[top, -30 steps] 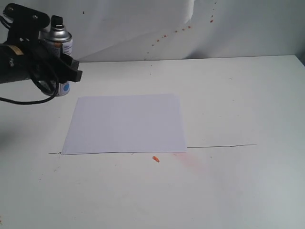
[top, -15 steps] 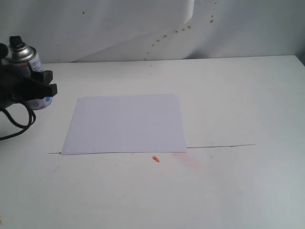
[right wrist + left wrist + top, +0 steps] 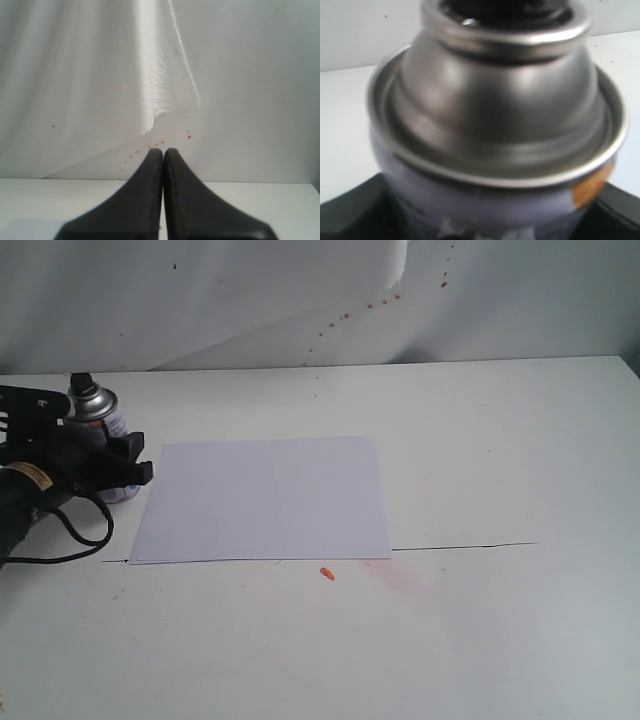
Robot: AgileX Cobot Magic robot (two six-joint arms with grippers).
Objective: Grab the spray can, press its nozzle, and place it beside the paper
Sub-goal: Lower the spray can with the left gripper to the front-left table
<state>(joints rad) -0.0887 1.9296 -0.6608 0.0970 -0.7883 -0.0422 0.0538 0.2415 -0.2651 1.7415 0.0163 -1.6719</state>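
Exterior view, left: left gripper (image 3: 105, 455) clasping small silver spray can (image 3: 97, 408) beside white paper sheet (image 3: 262, 498), placing; probably gentle release next; right gripper (image 3: 163, 155) closed, empty.

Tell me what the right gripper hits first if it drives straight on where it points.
Probably the white backdrop sheet: the shut right gripper points over the table at it, near the orange specks. Depth is unclear.

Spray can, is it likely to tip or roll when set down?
Probably stiff: the spray can is metal, so the jaws shouldn't dent it. Its smooth shiny wall may slip. Narrow and upright, it could tip, then roll on the flat table.
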